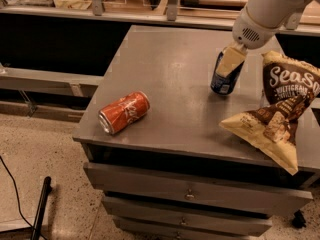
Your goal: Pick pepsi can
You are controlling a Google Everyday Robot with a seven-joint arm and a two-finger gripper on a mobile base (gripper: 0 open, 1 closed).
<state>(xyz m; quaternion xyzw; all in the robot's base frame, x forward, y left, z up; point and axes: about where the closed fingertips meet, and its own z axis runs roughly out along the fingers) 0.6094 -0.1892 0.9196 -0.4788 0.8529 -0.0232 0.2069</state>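
Note:
The pepsi can (222, 85) is dark blue with white print and stands slightly tilted on the right rear part of the grey cabinet top (170, 79). My gripper (228, 68) reaches down from the upper right on its white arm. One cream finger (230, 61) lies across the front of the can's upper half, and the other is hidden behind the can. The gripper is shut on the can, whose base is at or just above the surface.
An orange-red can (123, 112) lies on its side near the cabinet's front left edge. A brown and cream chip bag (277, 116) lies at the right, close to the pepsi can. Drawers sit below the top, and a counter runs behind.

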